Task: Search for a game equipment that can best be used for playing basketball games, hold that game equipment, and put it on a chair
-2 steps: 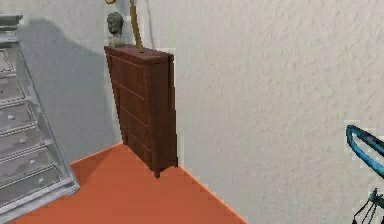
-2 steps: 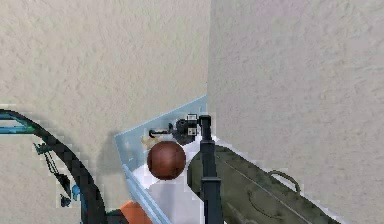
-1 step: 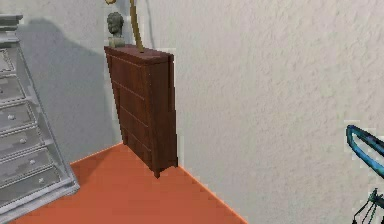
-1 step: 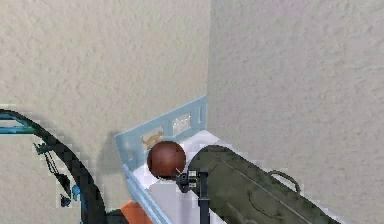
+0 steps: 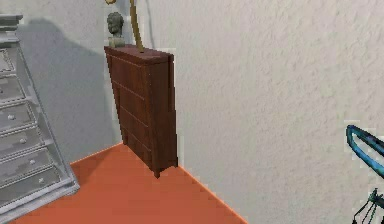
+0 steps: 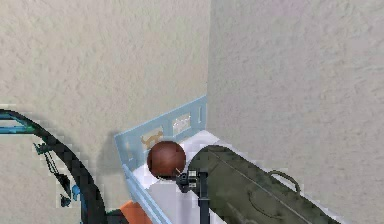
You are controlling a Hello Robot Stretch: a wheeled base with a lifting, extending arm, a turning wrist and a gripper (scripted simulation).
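Observation:
A reddish-brown ball, round like a basketball, shows over the white top of a pale blue bed frame against the wall in the arm side view. The gripper sits just right of and below the ball, at the end of the dark arm that rises from the bottom edge. The ball is at the gripper's far end with the bed behind it, so I cannot tell whether the gripper holds anything.
A dark olive duffel bag lies on the bed right of the arm. A bicycle with a teal frame stands at the left; its frame also shows ahead. A brown dresser fills the corner and grey drawers stand left on the orange floor.

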